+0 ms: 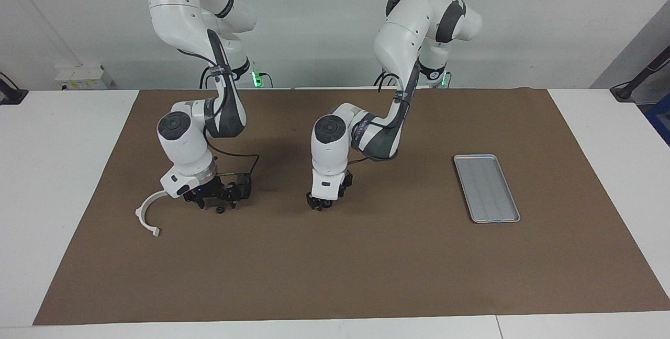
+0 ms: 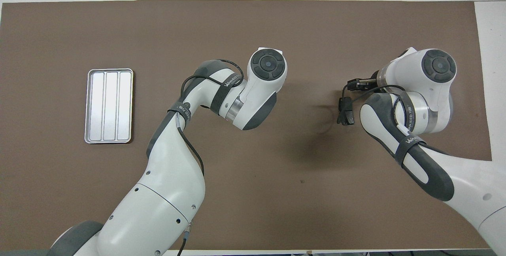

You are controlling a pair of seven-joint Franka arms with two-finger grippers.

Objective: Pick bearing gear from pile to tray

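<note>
My left gripper (image 1: 318, 205) is down at the brown mat near the middle of the table, around a small black round piece, the bearing gear (image 1: 325, 203). In the overhead view that arm's wrist hides both. What shows of the pile is a white half-ring bracket (image 1: 146, 214) and a tiny black piece (image 1: 220, 210), toward the right arm's end. Low over that tiny piece, beside the bracket, my right gripper (image 1: 210, 201) (image 2: 357, 84) stands open and holds nothing. The silver-grey tray (image 1: 487, 188) (image 2: 108, 106) lies bare toward the left arm's end.
A brown mat (image 1: 366, 266) covers most of the white table. A black cable box (image 2: 344, 113) hangs from the right wrist, just above the mat. Nothing else lies between the left gripper and the tray.
</note>
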